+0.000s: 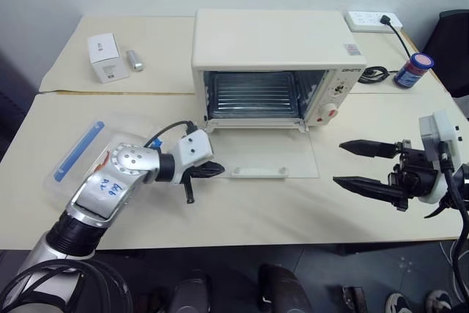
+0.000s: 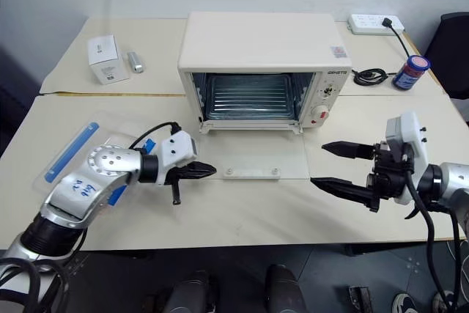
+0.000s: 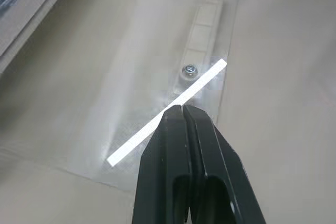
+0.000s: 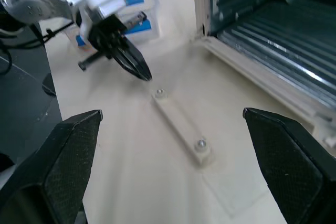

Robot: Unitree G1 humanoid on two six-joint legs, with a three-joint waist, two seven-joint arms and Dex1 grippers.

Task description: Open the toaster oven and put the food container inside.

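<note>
Left pincer pinched shut, empty, just beside the toaster oven's flat-lying door handle; right pincer spread wide, empty, well apart from it.

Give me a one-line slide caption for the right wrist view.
Open right gripper faces the toaster oven's lowered glass door, with the shut left gripper near its handle.

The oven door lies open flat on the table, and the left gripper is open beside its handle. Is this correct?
Not quite. The left gripper is shut, fingers pressed together, as the left wrist view shows. The toaster oven door does lie open flat, handle beside the gripper.
</note>
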